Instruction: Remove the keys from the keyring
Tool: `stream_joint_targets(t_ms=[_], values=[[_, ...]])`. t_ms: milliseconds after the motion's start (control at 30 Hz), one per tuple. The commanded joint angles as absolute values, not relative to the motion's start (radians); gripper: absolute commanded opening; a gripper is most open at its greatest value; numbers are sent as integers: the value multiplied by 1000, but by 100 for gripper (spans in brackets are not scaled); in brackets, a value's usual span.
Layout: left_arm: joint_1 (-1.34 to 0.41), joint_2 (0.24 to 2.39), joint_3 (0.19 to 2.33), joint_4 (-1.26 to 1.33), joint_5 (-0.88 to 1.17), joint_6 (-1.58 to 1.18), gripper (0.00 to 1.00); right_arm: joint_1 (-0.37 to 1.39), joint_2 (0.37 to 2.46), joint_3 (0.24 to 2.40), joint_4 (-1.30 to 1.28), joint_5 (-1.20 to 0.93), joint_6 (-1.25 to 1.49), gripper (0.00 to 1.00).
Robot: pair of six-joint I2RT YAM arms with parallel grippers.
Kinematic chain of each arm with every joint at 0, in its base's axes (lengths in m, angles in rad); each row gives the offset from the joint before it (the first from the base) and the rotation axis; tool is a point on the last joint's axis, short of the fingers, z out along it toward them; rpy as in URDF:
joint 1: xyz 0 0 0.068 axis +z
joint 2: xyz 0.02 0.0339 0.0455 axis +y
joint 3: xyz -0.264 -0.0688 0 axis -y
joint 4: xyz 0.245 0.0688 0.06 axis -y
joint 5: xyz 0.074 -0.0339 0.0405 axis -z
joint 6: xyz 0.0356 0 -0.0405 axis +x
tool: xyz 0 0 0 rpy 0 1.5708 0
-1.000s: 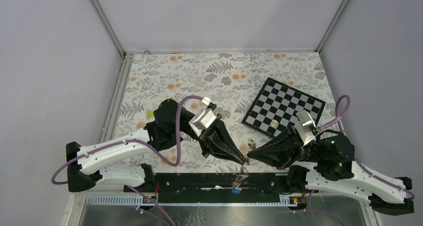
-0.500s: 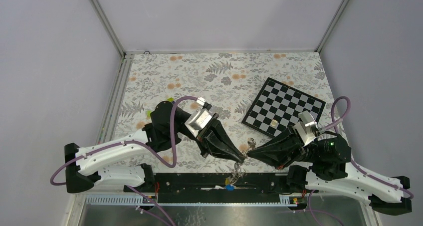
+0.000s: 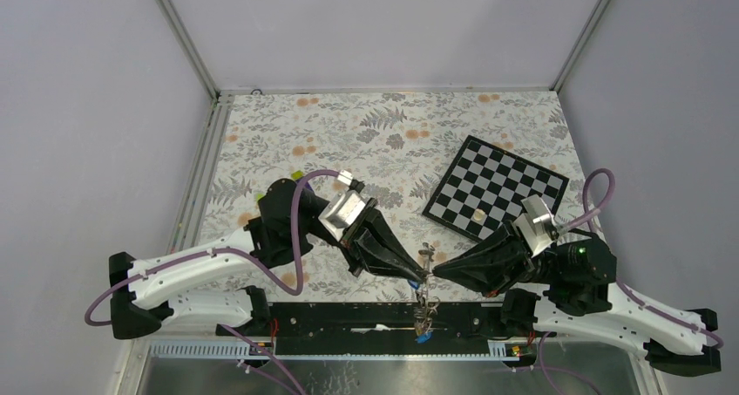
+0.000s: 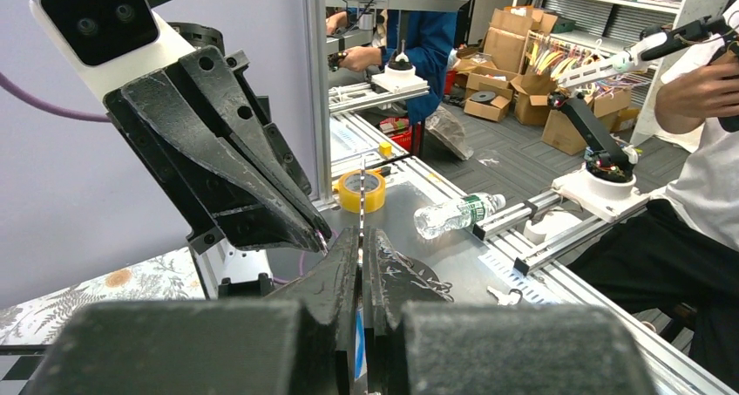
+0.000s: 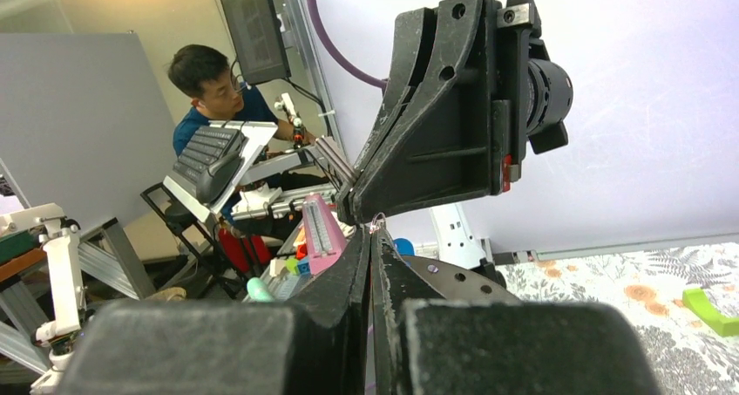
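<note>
1. From my remote station I see the flat grey metal keyring (image 3: 426, 255) raised in the air near the front edge. It stands upright and shows edge-on as a thin silver sliver.
2. The small metal keys (image 3: 424, 306) dangle beneath it in a loose bunch, with a blue-headed key (image 3: 422, 334) hanging lowest.

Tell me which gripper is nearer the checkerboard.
Right. The right gripper sits just in front of the near corner of the checkerboard; the left gripper points in from farther left.

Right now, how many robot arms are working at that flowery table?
2. The white-and-black left arm comes from the near left, the right arm from the near right; none seems hidden.
</note>
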State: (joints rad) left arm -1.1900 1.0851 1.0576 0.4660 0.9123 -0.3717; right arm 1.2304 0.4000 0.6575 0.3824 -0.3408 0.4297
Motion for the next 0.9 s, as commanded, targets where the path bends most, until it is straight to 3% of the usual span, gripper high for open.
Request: stream_joint_targets(t_ms=[0,700,867], values=[[-1189,1037,1066,465,912,-350,1,1229,361,752,373,-388,400,0],[-1187,1043,1077,468,906,-357,1,1229,446,692,392,-461,477,8],[-1186,1039,1075,467,905,-357,1,1229,435,677,376,-434,477,7]])
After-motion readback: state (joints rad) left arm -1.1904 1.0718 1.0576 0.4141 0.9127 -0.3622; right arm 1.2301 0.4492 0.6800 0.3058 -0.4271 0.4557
